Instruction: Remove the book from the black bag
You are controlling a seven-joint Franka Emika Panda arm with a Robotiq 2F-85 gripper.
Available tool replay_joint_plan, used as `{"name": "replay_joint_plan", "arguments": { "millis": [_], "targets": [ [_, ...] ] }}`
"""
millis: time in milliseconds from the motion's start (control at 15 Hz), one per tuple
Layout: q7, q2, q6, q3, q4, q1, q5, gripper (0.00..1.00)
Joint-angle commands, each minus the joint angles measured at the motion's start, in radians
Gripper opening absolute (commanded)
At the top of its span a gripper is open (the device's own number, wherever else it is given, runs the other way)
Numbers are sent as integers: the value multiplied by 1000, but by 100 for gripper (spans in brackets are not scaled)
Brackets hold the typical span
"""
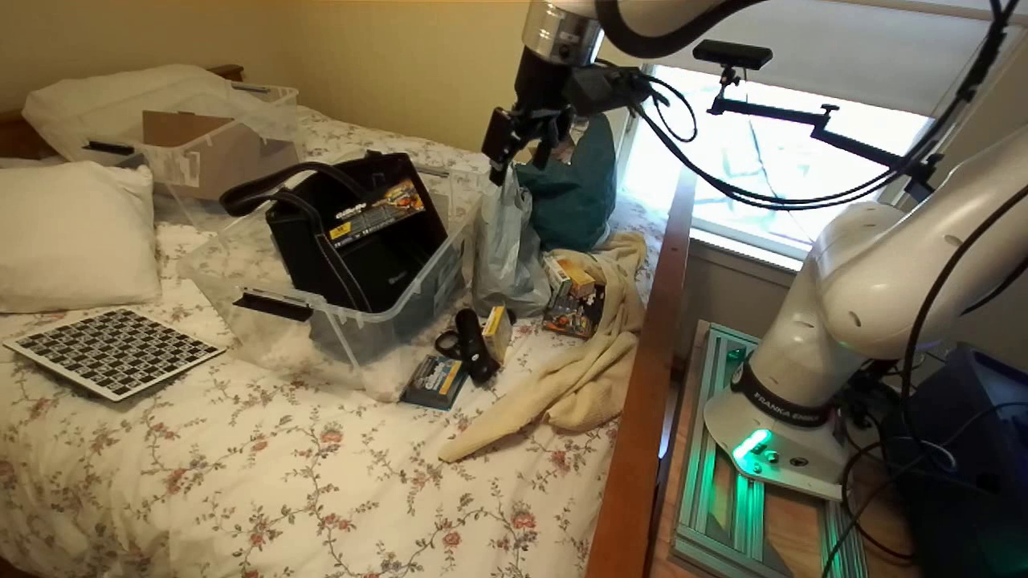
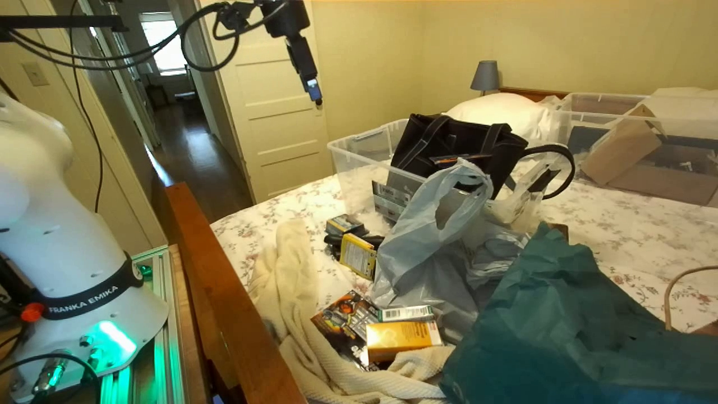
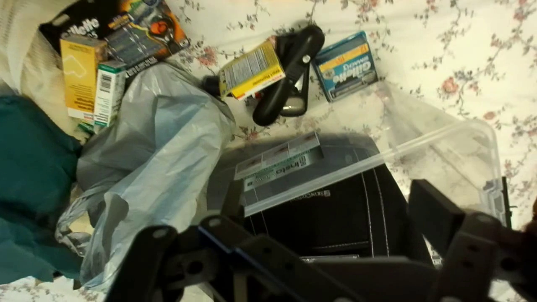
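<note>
- The end effector (image 3: 333, 199) is up higher than the black bag (image 1: 393, 261), with its fingers spread wide and nothing held.
- I can't see the book. The task puts it in the black bag, so it may be hiding there.
- A Gillette pack (image 1: 377, 213) shows at the black bag's top. The end effector might grab that by mistake, since it is easier to find.
- A strap (image 2: 571, 168) loops out from the black bag. A finger could hook it and lift the whole bag.
- A clear bin (image 3: 361, 165) goes around the black bag. Coming down crooked could bump its rim.
- A gray plastic bag (image 2: 415, 252) is near the black bag. Its floppy handles could snag a finger going by.
</note>
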Motion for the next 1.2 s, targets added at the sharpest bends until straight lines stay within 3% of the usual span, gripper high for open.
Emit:
{"name": "replay_joint_plan", "arguments": {
  "millis": [0, 133, 200, 533, 1133],
  "targets": [
    [25, 200, 99, -7, 122, 6, 50, 100],
    [17, 254, 116, -14, 162, 14, 64, 100],
    [14, 180, 108, -12, 93, 10, 30, 100],
    [14, 254, 114, -18, 153, 15, 33, 100],
    [-132, 496, 267, -128, 255, 7, 306, 100]
  ]
}}
